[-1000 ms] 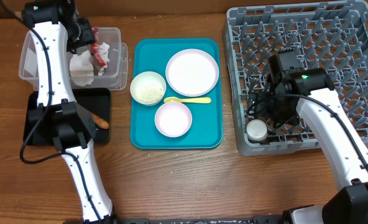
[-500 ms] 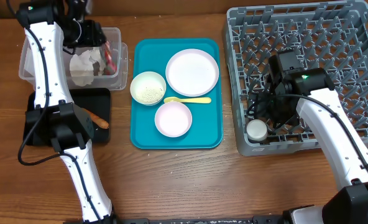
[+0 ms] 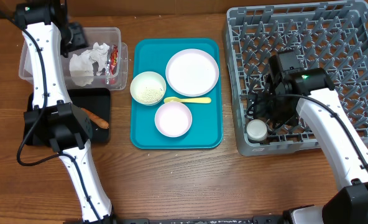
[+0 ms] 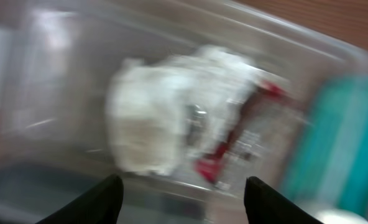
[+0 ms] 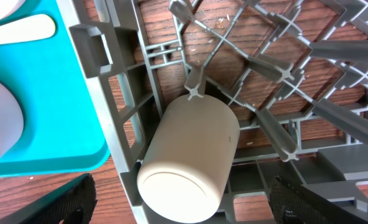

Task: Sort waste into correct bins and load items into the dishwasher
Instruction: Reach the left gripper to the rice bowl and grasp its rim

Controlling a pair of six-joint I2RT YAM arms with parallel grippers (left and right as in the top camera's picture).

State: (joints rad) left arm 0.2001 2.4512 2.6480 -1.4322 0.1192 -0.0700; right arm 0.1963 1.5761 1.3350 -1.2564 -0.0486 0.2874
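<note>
The clear tub [image 3: 28, 62] holds crumpled white paper [image 3: 84, 62] and a red foil wrapper [image 3: 113, 61]. My left gripper [image 3: 73, 37] is open and empty over the middle of the tub's far side. Its blurred wrist view shows the paper [image 4: 159, 118] and wrapper [image 4: 234, 143] beyond the open fingers [image 4: 181, 199]. The carrot-like stick [image 3: 99, 121] lies on the black tray [image 3: 100, 99]. My right gripper [image 3: 272, 117] is open over the white cup [image 3: 257, 129], which stands upside down in the grey rack [image 3: 308, 37], between the spread fingers [image 5: 184, 208].
The teal tray [image 3: 140, 134] holds the round plate [image 3: 192, 71], a bowl of white rice [image 3: 148, 88], a pale-pink bowl [image 3: 173, 119] and the yellow spoon [image 3: 188, 99]. The rack's upright pegs [image 5: 277, 68] surround the cup. Bare wood lies along the table front.
My left gripper has let go of the red wrapper, which now lies in the clear tub, and is still over the tub. The right arm has not moved.
</note>
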